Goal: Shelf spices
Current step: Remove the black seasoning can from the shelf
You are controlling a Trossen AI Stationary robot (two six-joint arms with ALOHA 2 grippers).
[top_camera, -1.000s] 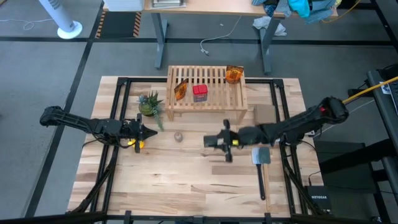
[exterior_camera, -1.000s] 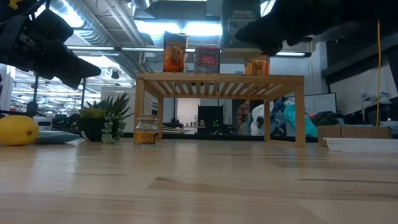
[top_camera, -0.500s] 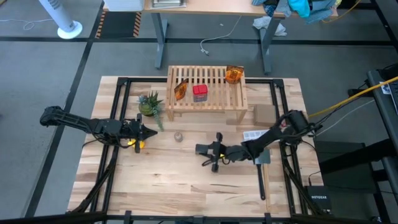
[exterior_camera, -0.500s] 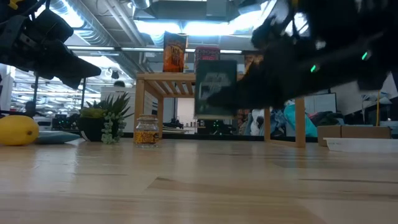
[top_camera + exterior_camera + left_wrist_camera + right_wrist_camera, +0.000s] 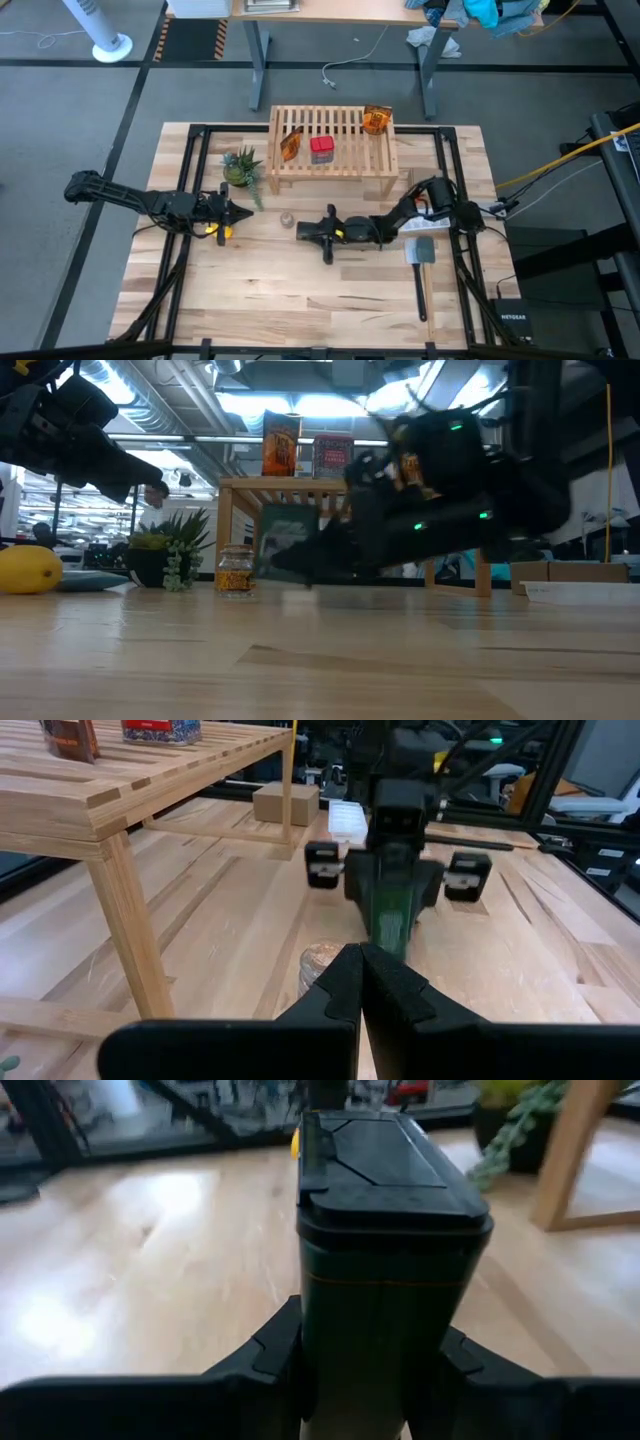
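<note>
My right gripper [image 5: 318, 232] reaches in from the table's right, low over the middle of the table, shut on the dark grey box [image 5: 285, 540]. The light-wood shelf [image 5: 331, 160] stands at the far middle. On its slats are two orange packets [image 5: 290, 143] [image 5: 376, 120] and a red tin [image 5: 321, 148]. The tiny clear jar [image 5: 287, 218] stands on the table between the two grippers. My left gripper [image 5: 238, 212] waits shut at the left, above the table. My right gripper pinches the dark grey box by its two side walls [image 5: 312, 1350], one finger [image 5: 270, 1358] on each side. The fingers come about level from the table's right. The box is lifted just clear of the table, slightly tilted, its lid end [image 5: 385, 1165] showing beyond the fingers.
A small green plant [image 5: 242, 166] stands left of the shelf, and a yellow round toy [image 5: 25, 570] lies under my left gripper. A spatula [image 5: 420, 255] and a small cardboard box [image 5: 425, 182] lie at the right. Bare wood spreads along the near side.
My right gripper has come down from about shelf-top height to low over the table and gone toward the table's left edge, nearer the jar. It stays shut on the dark grey box, which now hangs below the shelf's top, slightly tilted.
</note>
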